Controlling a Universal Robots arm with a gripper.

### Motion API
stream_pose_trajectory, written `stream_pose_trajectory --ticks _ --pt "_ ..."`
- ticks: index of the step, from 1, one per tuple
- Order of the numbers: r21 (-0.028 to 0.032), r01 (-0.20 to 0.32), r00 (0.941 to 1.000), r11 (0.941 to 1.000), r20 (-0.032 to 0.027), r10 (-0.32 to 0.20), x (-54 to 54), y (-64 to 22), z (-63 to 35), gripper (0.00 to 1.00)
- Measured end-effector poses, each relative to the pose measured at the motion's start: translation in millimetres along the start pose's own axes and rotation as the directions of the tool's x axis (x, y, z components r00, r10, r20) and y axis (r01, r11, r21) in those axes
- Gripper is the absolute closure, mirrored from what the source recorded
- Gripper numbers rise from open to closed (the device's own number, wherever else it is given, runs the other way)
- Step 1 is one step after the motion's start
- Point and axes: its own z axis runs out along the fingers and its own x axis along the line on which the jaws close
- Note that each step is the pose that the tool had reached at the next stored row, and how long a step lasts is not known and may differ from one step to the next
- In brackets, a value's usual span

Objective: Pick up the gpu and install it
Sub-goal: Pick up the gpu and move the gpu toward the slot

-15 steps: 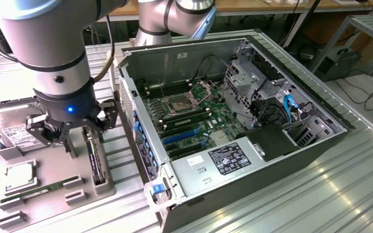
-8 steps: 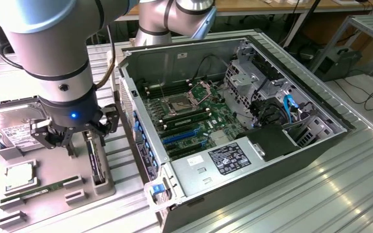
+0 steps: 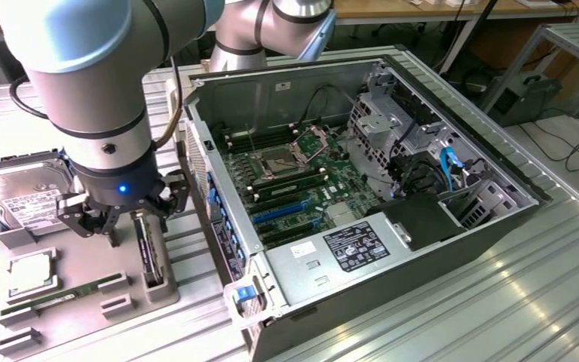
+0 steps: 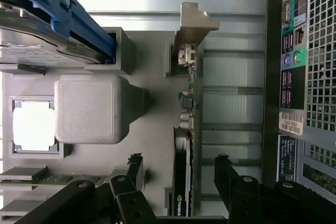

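wide-spread gripper (image 4: 179, 161) astride edge-on gpu (image 4: 187, 100)

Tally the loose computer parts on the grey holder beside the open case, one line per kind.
Hard drive: 1
Processor chip: 1
RAM stick: 1
gpu: 1
Total: 4

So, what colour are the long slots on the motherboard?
The long plastic slots are black except for one blue one, clearest in the exterior view.
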Motion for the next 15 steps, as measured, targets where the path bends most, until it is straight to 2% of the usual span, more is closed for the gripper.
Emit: stream_pose_trajectory --ticks 9,10,15 --pt "0.0015 0.0 1.0 1.0 -0.0057 0.0 -1.4 -0.8 16.3 0.34" --pt "0.0032 0.0 1.0 1.0 -0.0057 0.0 -1.4 -0.9 16.7 0.34" --pt "0.0035 0.0 1.0 1.0 -0.0057 0.0 -1.3 -0.8 16.7 0.34"
